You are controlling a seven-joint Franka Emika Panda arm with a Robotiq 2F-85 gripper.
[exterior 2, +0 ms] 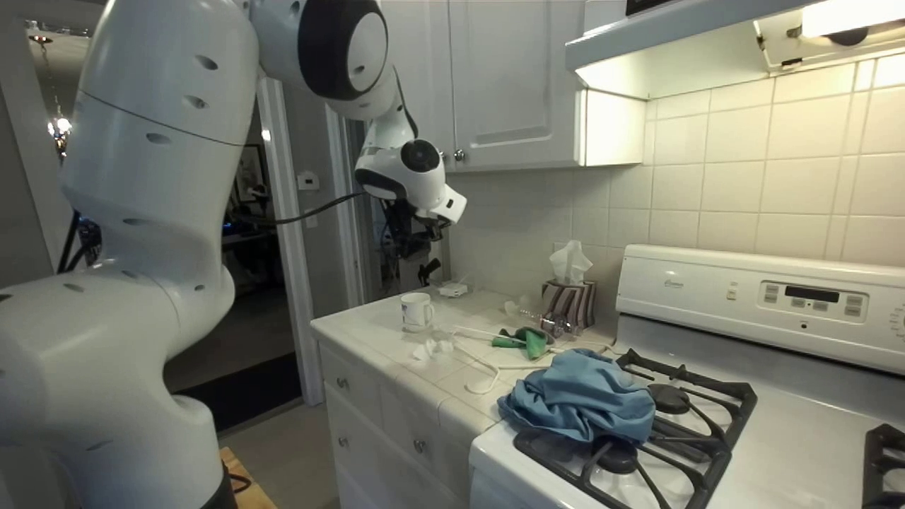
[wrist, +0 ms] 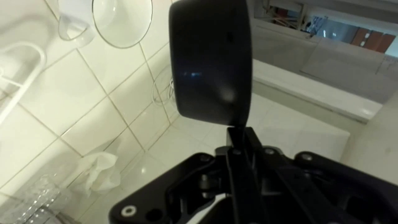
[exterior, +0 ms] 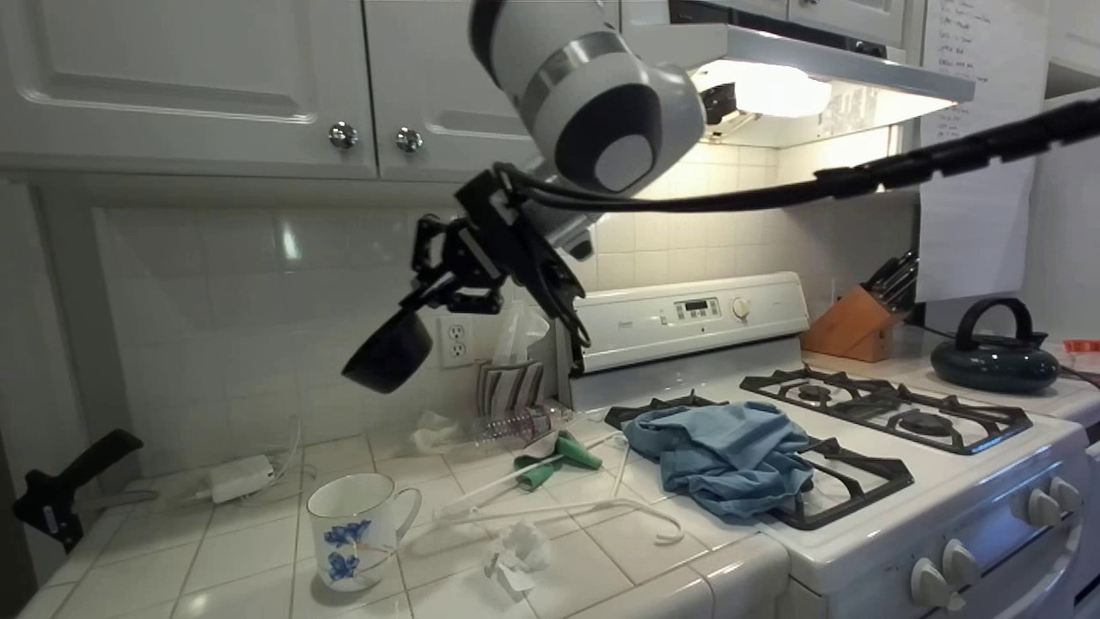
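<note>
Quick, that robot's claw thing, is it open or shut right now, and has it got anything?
Gripper: closed, holding a black measuring cup.

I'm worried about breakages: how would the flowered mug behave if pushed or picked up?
The flowered mug stands upright and looks taller than wide, so a high push could tip it. Its smooth, china-like wall is probably stiff, perhaps slippery. The thin rim suggests it may chip if knocked.

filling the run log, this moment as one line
gripper: closed on black cup | black cup: tilted, midair | mug : upright on counter | cloth : on stove
</note>
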